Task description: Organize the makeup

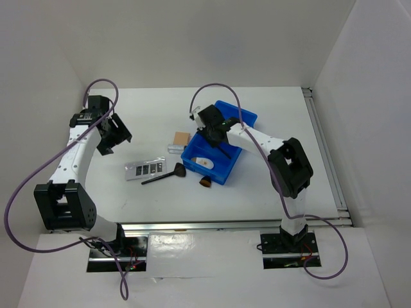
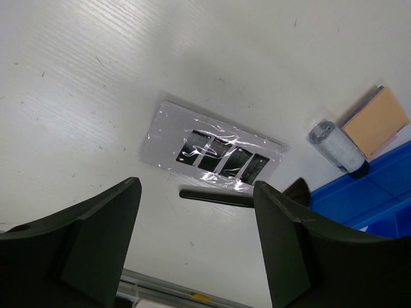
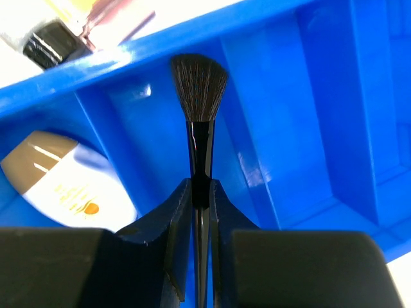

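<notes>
My right gripper point(image 1: 215, 130) hangs over the blue bin point(image 1: 247, 117) and is shut on a thin black brush point(image 3: 200, 125), bristles pointing down into a compartment; its jaws point(image 3: 201, 192) pinch the handle. A white oval compact point(image 3: 70, 186) lies in the neighbouring compartment point(image 1: 204, 162). My left gripper point(image 1: 114, 135) is open and empty, above the table left of the silver-grey palette strip point(image 2: 215, 153) point(image 1: 144, 168). A second black brush point(image 1: 164, 175) lies just below the palette. The tan square pad point(image 1: 182, 138) and small silver tube point(image 1: 175, 149) lie left of the bin.
A short brown-bristled brush point(image 1: 205, 182) lies on the table against the bin's front edge. A metal rail point(image 1: 225, 224) runs along the near table edge. White walls close in the back and sides.
</notes>
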Available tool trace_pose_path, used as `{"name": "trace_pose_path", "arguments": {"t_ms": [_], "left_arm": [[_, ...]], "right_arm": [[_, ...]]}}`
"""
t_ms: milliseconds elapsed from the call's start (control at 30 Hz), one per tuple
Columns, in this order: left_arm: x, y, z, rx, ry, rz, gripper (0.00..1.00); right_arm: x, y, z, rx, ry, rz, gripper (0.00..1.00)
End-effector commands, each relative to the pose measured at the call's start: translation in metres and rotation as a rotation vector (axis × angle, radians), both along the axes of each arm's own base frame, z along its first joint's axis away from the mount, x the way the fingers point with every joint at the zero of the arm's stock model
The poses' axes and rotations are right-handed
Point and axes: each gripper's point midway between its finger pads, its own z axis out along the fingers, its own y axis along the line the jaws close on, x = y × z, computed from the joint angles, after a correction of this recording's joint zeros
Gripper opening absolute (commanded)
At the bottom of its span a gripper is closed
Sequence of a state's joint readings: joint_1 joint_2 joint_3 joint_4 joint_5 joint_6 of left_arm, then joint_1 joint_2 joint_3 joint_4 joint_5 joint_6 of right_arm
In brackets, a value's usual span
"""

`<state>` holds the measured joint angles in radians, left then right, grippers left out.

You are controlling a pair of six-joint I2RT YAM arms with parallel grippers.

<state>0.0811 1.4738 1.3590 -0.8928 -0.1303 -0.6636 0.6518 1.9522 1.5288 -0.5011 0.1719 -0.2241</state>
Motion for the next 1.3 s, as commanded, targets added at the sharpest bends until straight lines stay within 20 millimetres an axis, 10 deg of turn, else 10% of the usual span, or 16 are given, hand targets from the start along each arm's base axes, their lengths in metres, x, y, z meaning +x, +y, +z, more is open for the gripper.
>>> {"name": "trace_pose_path", "arguments": {"t_ms": [0, 267, 500, 767, 867, 1067, 1200, 1267], "left_arm": [[0.002, -0.008, -0.01, -0.048, -0.004, 0.013, 0.84], [0.021, -0.002, -0.019, -0.024, 0.008, 0.027, 0.84], [0.027, -0.001, -0.011, -0.018, -0.007, 0.019, 0.84], [0.025, -0.003, 0.014, 0.007, -0.068, -0.028, 0.84], [0.022, -0.002, 0.027, 0.021, -0.091, -0.047, 0.84], [0.001, 0.0, 0.045, 0.047, -0.122, -0.043, 0.84], [-0.017, 0.006, 0.053, 0.065, -0.128, 0.015, 0.84], [-0.024, 0.007, 0.055, 0.069, -0.132, 0.028, 0.84]], "right_arm": [[-0.006, -0.004, 0.021, 0.033, 0.001, -0.029, 0.01], [-0.022, -0.019, 0.0, -0.021, 0.055, -0.037, 0.05], [-0.007, -0.021, 0.026, 0.042, -0.001, -0.058, 0.61], [0.01, 0.003, 0.071, 0.162, -0.064, -0.041, 0.58], [0.007, 0.01, 0.087, 0.201, -0.082, -0.039, 0.19], [-0.048, 0.076, 0.108, 0.254, -0.041, 0.122, 0.04], [-0.096, 0.109, 0.088, 0.232, 0.059, 0.16, 0.2], [-0.109, 0.11, 0.079, 0.228, 0.091, 0.057, 0.48]]}}
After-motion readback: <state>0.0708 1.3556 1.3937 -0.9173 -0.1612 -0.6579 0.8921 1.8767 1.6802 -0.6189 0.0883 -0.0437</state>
